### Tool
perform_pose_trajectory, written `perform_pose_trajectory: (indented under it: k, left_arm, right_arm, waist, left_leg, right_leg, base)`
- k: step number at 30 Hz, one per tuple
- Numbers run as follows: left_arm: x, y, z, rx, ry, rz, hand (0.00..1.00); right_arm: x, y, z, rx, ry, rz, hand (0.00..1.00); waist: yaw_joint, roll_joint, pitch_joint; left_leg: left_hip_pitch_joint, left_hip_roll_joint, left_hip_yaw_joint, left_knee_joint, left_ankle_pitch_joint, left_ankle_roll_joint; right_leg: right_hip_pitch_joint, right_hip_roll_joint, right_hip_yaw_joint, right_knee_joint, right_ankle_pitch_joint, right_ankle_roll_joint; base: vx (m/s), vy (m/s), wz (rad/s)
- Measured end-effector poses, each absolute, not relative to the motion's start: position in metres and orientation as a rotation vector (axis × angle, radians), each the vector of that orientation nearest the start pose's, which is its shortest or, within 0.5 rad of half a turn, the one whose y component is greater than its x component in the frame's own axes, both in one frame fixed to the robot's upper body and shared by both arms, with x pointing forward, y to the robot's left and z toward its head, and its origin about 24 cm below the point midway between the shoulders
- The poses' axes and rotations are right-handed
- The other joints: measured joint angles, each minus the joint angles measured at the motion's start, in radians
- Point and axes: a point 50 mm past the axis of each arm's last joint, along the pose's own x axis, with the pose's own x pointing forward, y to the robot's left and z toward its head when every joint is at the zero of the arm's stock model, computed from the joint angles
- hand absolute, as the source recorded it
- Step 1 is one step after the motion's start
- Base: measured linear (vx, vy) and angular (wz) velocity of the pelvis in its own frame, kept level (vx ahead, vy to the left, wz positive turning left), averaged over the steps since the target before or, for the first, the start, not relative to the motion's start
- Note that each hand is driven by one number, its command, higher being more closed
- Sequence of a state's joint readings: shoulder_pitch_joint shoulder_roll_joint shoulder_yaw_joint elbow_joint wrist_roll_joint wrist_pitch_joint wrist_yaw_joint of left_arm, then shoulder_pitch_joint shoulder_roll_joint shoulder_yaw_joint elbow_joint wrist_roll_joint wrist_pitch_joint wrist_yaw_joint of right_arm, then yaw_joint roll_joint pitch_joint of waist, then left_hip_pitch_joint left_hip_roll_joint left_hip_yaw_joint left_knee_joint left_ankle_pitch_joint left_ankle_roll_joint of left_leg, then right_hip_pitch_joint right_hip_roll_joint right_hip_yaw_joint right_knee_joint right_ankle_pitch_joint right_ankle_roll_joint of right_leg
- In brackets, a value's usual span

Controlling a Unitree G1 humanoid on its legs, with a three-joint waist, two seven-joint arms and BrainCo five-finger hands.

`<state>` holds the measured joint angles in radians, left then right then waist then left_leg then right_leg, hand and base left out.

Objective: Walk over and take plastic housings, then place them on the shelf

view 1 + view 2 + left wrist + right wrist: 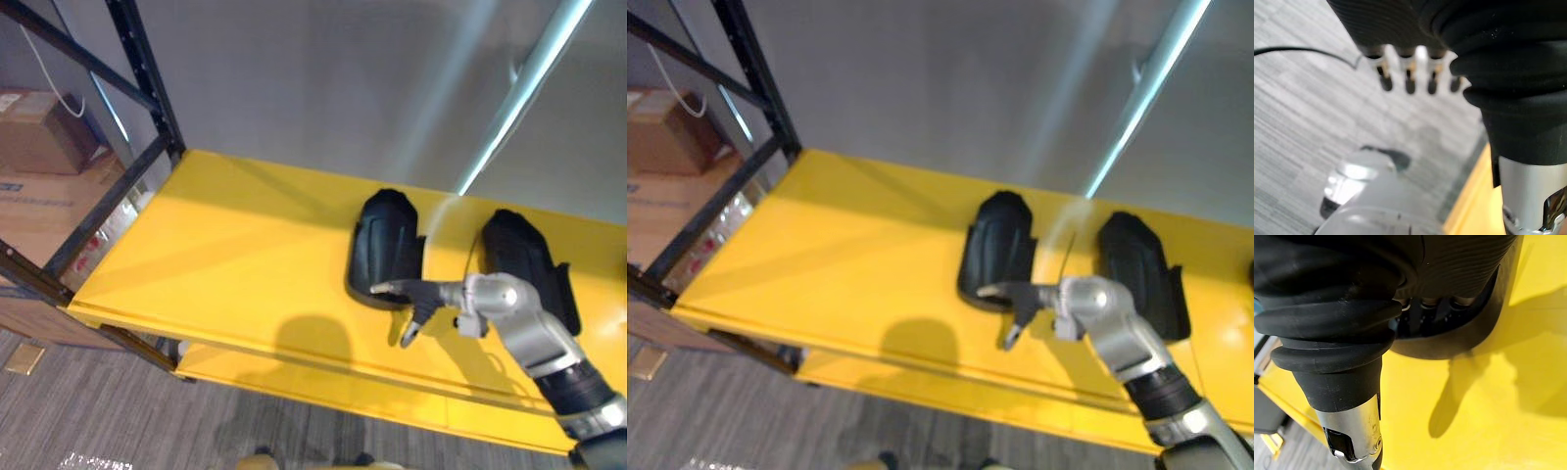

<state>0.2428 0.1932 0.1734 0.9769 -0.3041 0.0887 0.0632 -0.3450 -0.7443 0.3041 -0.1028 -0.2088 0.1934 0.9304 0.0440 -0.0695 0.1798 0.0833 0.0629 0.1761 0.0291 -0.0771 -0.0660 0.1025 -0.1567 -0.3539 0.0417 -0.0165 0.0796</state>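
Fingers (390,288) of right hand (423,295) loosely spread, seemingly touching left housing (384,243) on yellow shelf (225,255)

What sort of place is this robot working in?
Likely a storeroom or warehouse: a yellow shelf on a black steel rack, two black plastic housings laid on it, and cardboard boxes stacked beside.

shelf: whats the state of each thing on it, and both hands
left housing: lying on the yellow shelf, right hand at its near end
right housing: lying on the shelf, apart from the left one, untouched
right hand: open, straight fingers against the left housing
left hand: open, holds nothing, above the floor
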Motion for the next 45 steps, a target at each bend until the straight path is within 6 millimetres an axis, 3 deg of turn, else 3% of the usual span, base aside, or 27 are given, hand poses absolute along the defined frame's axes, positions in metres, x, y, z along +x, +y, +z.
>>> perform_pose_trajectory:
  k: [5,10,19,28,32,38,41,45]
  left_arm:
    - [0.073,0.253,-0.151,-0.124,1.118,0.476,0.0]
    - [0.11,0.256,-0.138,-0.093,0.982,0.432,0.0]
    - [0.141,0.251,-0.128,-0.091,0.899,0.411,0.0]
    - [0.144,0.249,-0.128,-0.103,0.896,0.405,0.0]
    - [0.142,0.247,-0.13,-0.113,0.905,0.398,0.0]
    - [0.143,0.247,-0.128,-0.123,0.887,0.396,0.0]
    - [0.144,0.249,-0.127,-0.131,0.876,0.41,0.0]
    - [0.144,0.253,-0.125,-0.138,0.868,0.427,0.0]
  right_arm:
    - [0.283,-0.172,0.135,-1.084,0.15,0.942,0.0]
    - [0.282,-0.166,0.16,-1.144,0.011,0.891,0.0]
    - [0.276,-0.157,0.188,-1.206,-0.127,0.859,0.0]
    - [0.283,-0.159,0.201,-1.204,-0.332,0.646,0.0]
    - [0.28,-0.157,0.211,-1.19,-0.458,0.594,0.0]
    - [0.266,-0.172,0.249,-1.205,-0.57,0.515,0.0]
    - [0.259,-0.177,0.255,-1.249,-0.555,0.528,0.0]
    - [0.256,-0.18,0.234,-1.266,-0.378,0.672,0.0]
  waist:
    - [-0.003,-0.001,0.09]
    - [-0.009,0.015,0.177]
    - [-0.019,0.024,0.233]
    - [-0.013,0.063,0.269]
    - [-0.014,0.066,0.274]
    - [-0.031,0.066,0.274]
    - [-0.038,0.066,0.274]
    - [-0.046,0.065,0.274]
  left_leg:
    - [-0.099,0.028,0.003,0.142,-0.044,-0.003]
    - [-0.171,0.056,0.028,0.229,-0.076,0.001]
    - [-0.211,0.064,0.048,0.259,-0.082,0.003]
    - [-0.227,0.064,0.049,0.262,-0.083,0.005]
    - [-0.227,0.064,0.049,0.263,-0.083,0.005]
    - [-0.223,0.059,0.041,0.267,-0.084,0.006]
    - [-0.223,0.06,0.042,0.278,-0.089,0.01]
    - [-0.222,0.063,0.045,0.29,-0.097,0.012]
  right_leg:
    - [-0.072,0.004,0.022,0.059,-0.005,-0.008]
    - [-0.129,0.019,0.06,0.088,-0.007,-0.019]
    - [-0.187,0.023,0.083,0.106,0.011,-0.015]
    - [-0.208,0.023,0.085,0.121,0.009,-0.017]
    - [-0.21,0.023,0.084,0.121,0.008,-0.018]
    - [-0.204,0.016,0.077,0.134,0.001,-0.016]
    - [-0.201,0.014,0.078,0.141,-0.004,-0.014]
    - [-0.196,0.014,0.081,0.143,-0.003,-0.012]
  base:
    - [-0.12,0.001,-0.08]
    - [-0.12,0.004,-0.2]
    - [0.0,0.006,-0.07]
    - [0.0,0.0,0.0]
    - [0.01,-0.001,0.01]
    - [0.01,0.003,0.04]
    - [0.0,0.0,0.0]
    - [-0.04,0.008,-0.03]
